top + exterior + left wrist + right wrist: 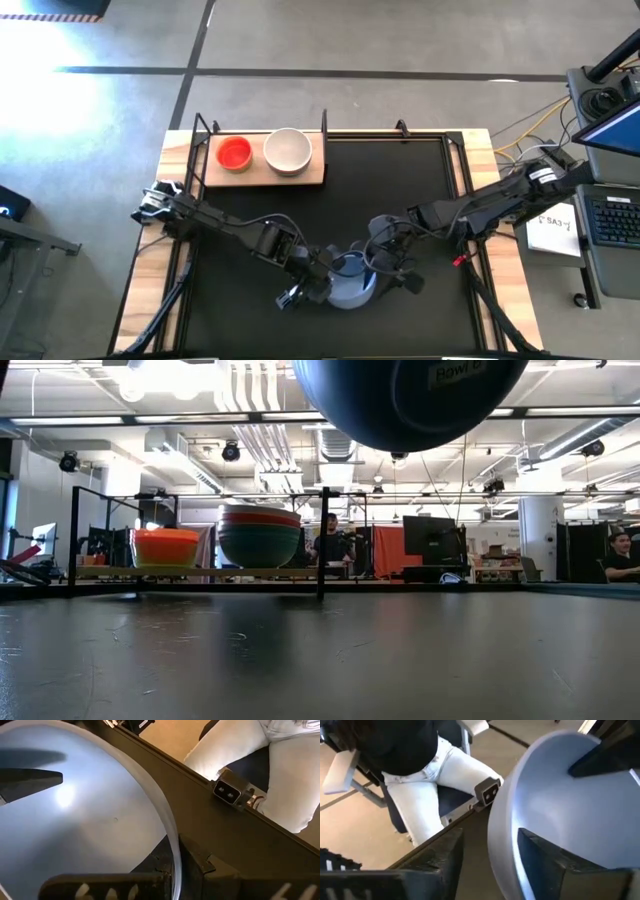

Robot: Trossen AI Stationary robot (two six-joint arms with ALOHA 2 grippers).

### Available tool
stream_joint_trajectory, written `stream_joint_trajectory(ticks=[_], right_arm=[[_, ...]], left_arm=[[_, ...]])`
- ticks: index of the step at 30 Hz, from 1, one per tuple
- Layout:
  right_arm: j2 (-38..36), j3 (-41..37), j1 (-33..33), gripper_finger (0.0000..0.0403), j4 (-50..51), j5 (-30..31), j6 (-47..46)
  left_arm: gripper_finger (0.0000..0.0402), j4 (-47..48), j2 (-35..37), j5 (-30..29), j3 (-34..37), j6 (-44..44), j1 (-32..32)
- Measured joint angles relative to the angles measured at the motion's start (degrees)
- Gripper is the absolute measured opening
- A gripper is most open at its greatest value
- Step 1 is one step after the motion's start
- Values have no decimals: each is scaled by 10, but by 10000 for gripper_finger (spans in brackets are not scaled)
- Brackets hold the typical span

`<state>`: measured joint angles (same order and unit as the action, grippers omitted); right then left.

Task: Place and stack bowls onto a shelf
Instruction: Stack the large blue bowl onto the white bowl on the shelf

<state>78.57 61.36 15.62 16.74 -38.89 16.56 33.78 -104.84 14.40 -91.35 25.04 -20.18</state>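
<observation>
Handover of the grey-blue bowl (350, 283), lifted above the worktop (420, 200) near its front edge. Left gripper (318, 287) has its fingers clamped on the rim; right gripper (385, 270) straddles the opposite rim, fingers apart. The shelf (262, 172) holds other bowls. Next, probably: right closes, left releases.

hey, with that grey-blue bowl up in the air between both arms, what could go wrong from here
1. The grey-blue bowl hangs clear above the black mat, pinched at its rim by the left end effector; a slip would likely drop it.
2. The right end effector straddles the opposite rim with its fingers spread. If the arms pull apart, the bowl could twist loose.
3. The shelf already holds stacked bowls, so a careless placement could topple them.
</observation>
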Motion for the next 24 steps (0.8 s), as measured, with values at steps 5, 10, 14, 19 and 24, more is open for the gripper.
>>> stream_joint_trajectory(ticks=[5, 10, 14, 19, 24], right_arm=[[18, 26, 0, 112, 44, 1, 6], [25, 55, -2, 71, 62, 10, -25], [23, 71, -2, 74, 91, 13, 3], [24, 74, -3, 62, 113, 14, 28], [25, 72, -2, 18, 118, 3, 29]], left_arm=[[0, 3, 0, 1, 0, 0, 0], [0, 11, 0, 1, 0, 19, 0], [0, 7, 0, -1, 0, 21, 0], [0, 4, 0, -3, 0, 28, 1], [0, -3, 0, -5, 0, 33, 1]])
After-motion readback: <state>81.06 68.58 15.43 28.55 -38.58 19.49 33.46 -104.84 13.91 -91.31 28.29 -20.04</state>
